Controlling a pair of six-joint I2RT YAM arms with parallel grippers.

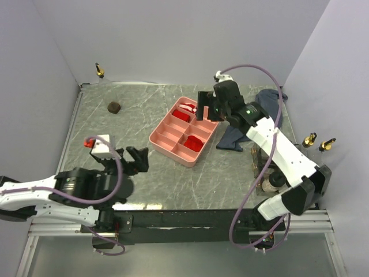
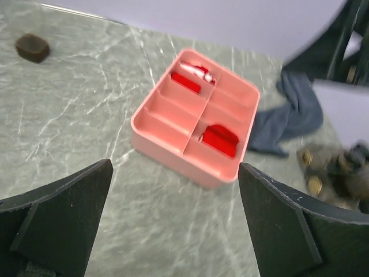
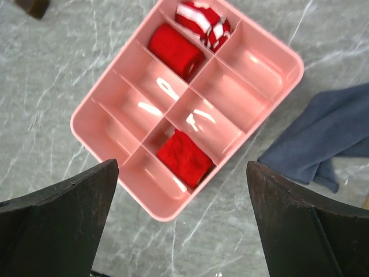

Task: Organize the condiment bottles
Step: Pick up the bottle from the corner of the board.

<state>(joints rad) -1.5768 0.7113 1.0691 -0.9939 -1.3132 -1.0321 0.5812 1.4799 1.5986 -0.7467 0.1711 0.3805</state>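
A pink divided tray point(image 3: 253, 66) sits on the grey marbled tabletop point(image 1: 132, 121). Two compartments hold red folded pieces point(image 3: 183, 157), one corner a red-white striped piece point(image 3: 204, 22). A blue-grey cloth point(image 3: 323, 138) lies just beside.

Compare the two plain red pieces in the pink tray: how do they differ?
The far red piece looks rolled and lies beside a striped piece; the near red piece looks flat-folded, with bare compartments around it. Both are plain red and lie inside the tray, each in its own compartment.
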